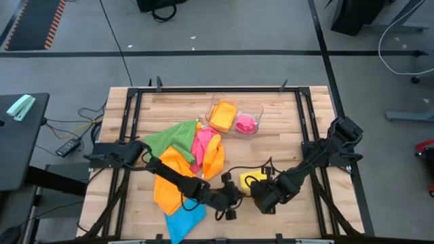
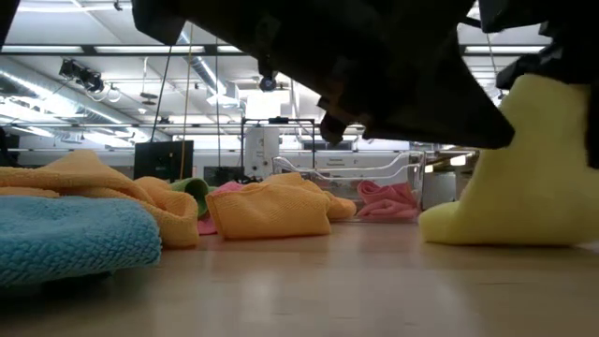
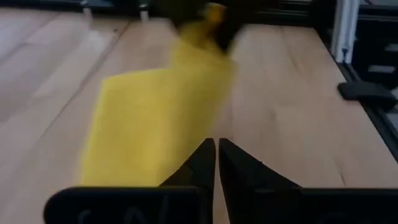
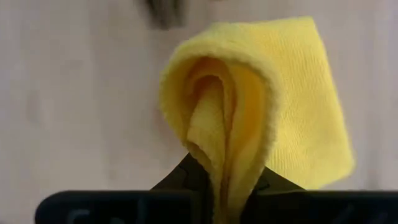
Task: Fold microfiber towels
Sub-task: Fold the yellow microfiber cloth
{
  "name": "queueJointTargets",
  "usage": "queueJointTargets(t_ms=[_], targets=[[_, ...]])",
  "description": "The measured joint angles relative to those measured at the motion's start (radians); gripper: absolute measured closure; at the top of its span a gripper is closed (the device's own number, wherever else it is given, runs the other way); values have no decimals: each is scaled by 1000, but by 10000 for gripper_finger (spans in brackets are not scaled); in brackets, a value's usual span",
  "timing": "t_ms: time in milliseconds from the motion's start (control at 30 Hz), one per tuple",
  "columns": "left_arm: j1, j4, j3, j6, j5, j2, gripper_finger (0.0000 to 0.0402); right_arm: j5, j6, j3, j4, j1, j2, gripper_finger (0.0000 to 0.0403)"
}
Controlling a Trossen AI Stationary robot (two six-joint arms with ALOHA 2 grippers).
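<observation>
Currently the yellow towel (image 1: 252, 180) lies near the table's (image 1: 285, 129) front edge, right of centre, between the two grippers. The right gripper (image 1: 266, 198) has its fingers pinched on a bunched fold of that towel; in the right wrist view the cloth (image 4: 249, 112) rises out of the closed jaws as a doubled loop. The left gripper (image 1: 229, 201) sits just beside the towel's left side, fingers (image 3: 205, 163) closed together with nothing seen between them; the left wrist view shows the towel (image 3: 149, 118) spread directly ahead of its tips, long axis running away towards the right gripper.

Judgement: the fold turns on this line. The free edge lies nearest the left gripper, which would have to open before taking a corner.

The orange (image 1: 169, 183), green (image 1: 169, 137), pink (image 1: 202, 144) and blue (image 1: 183, 220) towels are heaped left of centre, unfolded. A clear plastic tray (image 1: 234, 118) near the back edge holds an orange cloth and a pink cloth.
</observation>
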Motion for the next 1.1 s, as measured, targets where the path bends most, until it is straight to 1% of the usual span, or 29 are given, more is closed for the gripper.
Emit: queueJointTargets(t_ms=[100,267,400,467,567,667,733,900,1033,1100], targets=[[5,-54,1,-42,-2,0,382,-74,17,-22,98,-7,0,360],[-18,-122,0,-60,-2,0,389,-160,37,-82,266,-9,1,360],[-47,-174,1,-63,0,-4,391,-209,65,-117,347,-9,1,360],[-53,-221,1,-88,2,-13,389,-216,68,-120,374,-10,2,360],[-46,-261,1,-130,-1,-16,387,-256,85,-113,387,-30,43,360],[-37,-274,1,-150,-3,-9,388,-311,70,-74,383,-45,113,360],[-33,-312,1,-152,-1,-7,390,-327,57,-51,380,-50,132,360],[-34,-331,1,-149,-2,-7,390,-335,20,-21,378,-67,134,359],[-26,-332,1,-142,-22,-7,382,-373,-15,-15,380,-84,134,356],[-22,-327,1,-125,-24,-6,381,-417,-21,-15,381,-95,134,354]])
